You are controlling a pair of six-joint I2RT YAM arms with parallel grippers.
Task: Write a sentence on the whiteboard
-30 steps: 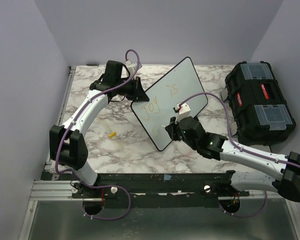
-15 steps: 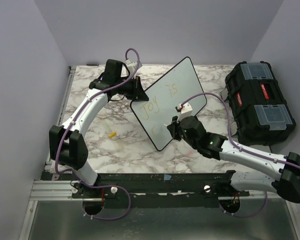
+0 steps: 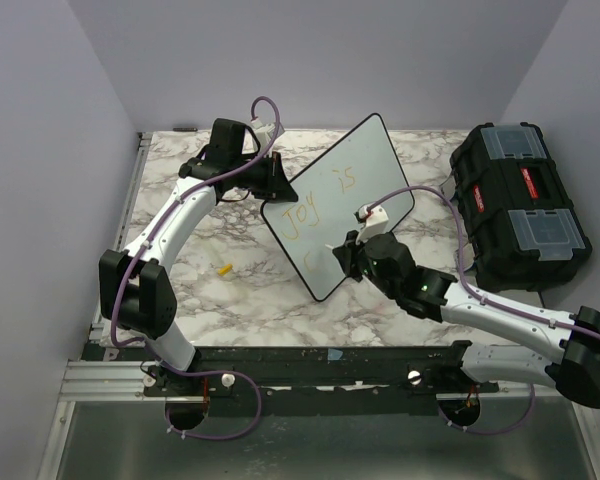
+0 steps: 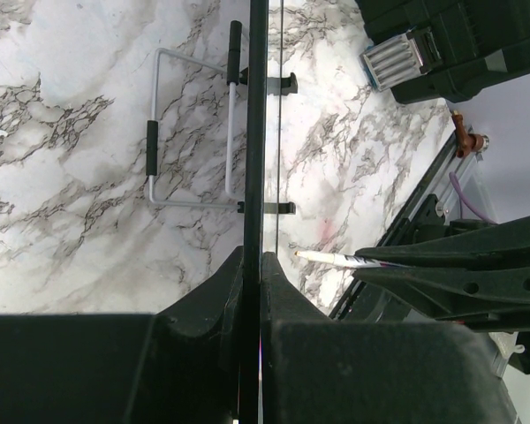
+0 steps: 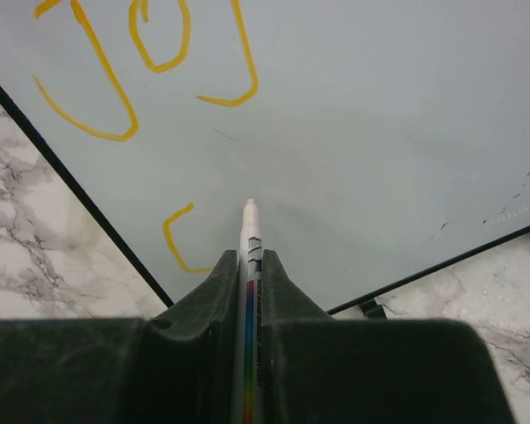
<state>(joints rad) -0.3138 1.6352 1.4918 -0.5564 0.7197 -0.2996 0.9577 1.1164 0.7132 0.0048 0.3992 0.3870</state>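
Just ahead of right pincer [image 5: 249, 263], closed on a marker [image 5: 250, 231], whiteboard [image 5: 380, 132] stands tilted on tabletop [image 3: 210, 290]. Marker tip close to its face, contact unclear, by sentence [image 3: 305, 215]: "Joy is" + started "c". Left pincer [image 4: 252, 265] clamps whiteboard's rim.

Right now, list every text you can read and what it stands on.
"Joy": yellow, on the whiteboard.
"is": whiteboard, right of "Joy".
"C": lone letter below "Joy".
Red labels on the toolbox: too small.
Print on the marker: blurred.
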